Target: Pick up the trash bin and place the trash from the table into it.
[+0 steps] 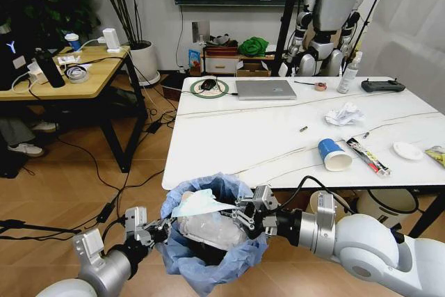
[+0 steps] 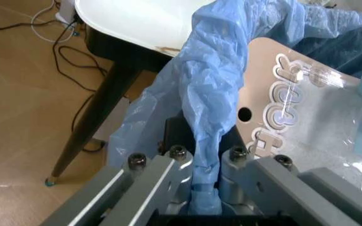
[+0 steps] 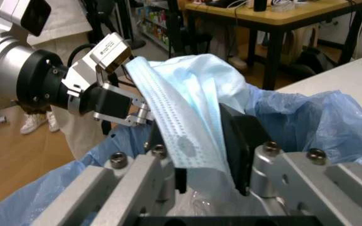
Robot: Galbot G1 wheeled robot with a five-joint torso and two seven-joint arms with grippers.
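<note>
The trash bin hangs off the floor just in front of the near edge of the counter, held by the left claw, whose fingers are clamped shut on a bunched fold of the light-blue liner at the bin's rim. The right claw reaches over the bin's mouth from the other side, starting to open on a pale blue face mask that drapes from its fingers above the opening; a clear package already lies inside. To finish this drop well, the right claw should be well inside the rim before it lets go, since the mask is light and floppy and could catch on the liner's bunched edge or slide outside. The left grip is on plastic, and possibly not on the bin wall itself, which is hard to tell from here, so the bin should be kept level and still. A blue paper cup, a white tissue wad and a flat wrapper lie on the counter, well apart from the bin.
</note>
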